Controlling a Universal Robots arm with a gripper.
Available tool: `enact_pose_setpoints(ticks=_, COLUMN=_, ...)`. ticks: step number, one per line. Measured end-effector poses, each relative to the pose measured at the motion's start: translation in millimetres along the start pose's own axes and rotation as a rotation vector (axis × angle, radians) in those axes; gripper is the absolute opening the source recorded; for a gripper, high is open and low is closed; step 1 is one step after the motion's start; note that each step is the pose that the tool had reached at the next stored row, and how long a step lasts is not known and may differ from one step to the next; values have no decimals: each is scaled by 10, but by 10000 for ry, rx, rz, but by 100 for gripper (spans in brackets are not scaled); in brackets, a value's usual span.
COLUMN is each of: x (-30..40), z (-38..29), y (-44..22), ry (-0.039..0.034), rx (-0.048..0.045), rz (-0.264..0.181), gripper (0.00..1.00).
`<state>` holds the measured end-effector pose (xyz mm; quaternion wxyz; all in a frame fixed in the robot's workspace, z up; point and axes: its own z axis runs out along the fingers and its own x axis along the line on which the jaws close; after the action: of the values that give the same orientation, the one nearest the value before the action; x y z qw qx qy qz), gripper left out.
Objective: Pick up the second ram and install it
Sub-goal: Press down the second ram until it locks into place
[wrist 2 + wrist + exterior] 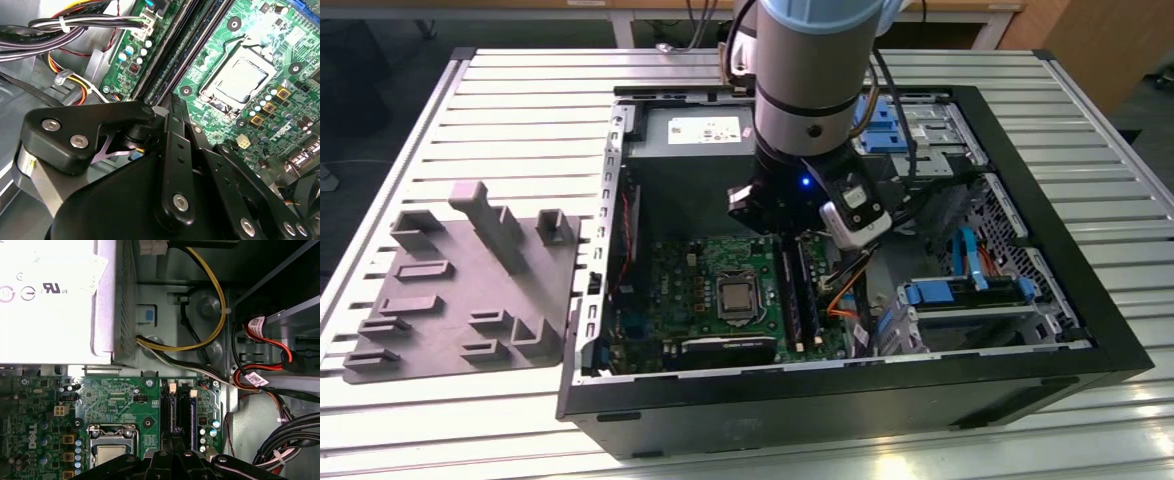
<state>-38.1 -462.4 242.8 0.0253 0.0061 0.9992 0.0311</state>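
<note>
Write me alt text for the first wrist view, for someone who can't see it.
Looking down into an open computer case, the black gripper sits over the long black memory slots of a green motherboard. The metal-lidded processor lies beside the slots, a silver power supply is above the board, and yellow, black and red cables run alongside.

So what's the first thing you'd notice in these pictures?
The big silver robot arm reaching down into the open computer case. Its black hand sits over the green motherboard, right above the long memory slots, beside the shiny square processor.
</note>
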Motion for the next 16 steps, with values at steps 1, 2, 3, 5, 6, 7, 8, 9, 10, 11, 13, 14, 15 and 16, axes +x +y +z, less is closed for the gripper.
enact_pose_setpoints(ticks=1, x=1, z=0, y=2, ry=0, rx=0, rz=0, gripper=11)
enact_pose_setpoints(ticks=2, x=3, z=1, y=8, ry=0, rx=-1, rz=-1, gripper=11)
enact_pose_setpoints(ticks=3, x=4, z=1, y=15, ry=0, rx=-1, rz=0, gripper=11)
enact_pose_setpoints(ticks=5, x=5, z=1, y=18, ry=0, rx=-1, rz=0, gripper=11)
enact_pose_setpoints(ticks=6, x=5, z=1, y=20, ry=-1, rx=-1, rz=0, gripper=11)
enact_pose_setpoints(ticks=7, x=6, z=2, y=22, ry=-1, rx=-1, rz=0, gripper=11)
enact_pose_setpoints(ticks=8, x=6, z=2, y=24, ry=-1, rx=-1, rz=-1, gripper=11)
enact_pose_setpoints(ticks=9, x=6, z=2, y=27, ry=-1, rx=-1, rz=0, gripper=11)
enact_pose_setpoints(ticks=10, x=6, z=2, y=30, ry=-1, rx=-1, rz=0, gripper=11)
enact_pose_setpoints(ticks=11, x=7, z=2, y=32, ry=0, rx=0, rz=0, gripper=11)
enact_pose_setpoints(ticks=13, x=8, z=2, y=38, ry=0, rx=-1, rz=0, gripper=11)
enact_pose_setpoints(ticks=14, x=8, z=3, y=41, ry=0, rx=-1, rz=0, gripper=11)
enact_pose_setpoints(ticks=15, x=8, z=3, y=44, ry=0, rx=-1, rz=0, gripper=11)
enact_pose_setpoints(ticks=16, x=8, z=3, y=47, ry=0, rx=-1, rz=0, gripper=11)
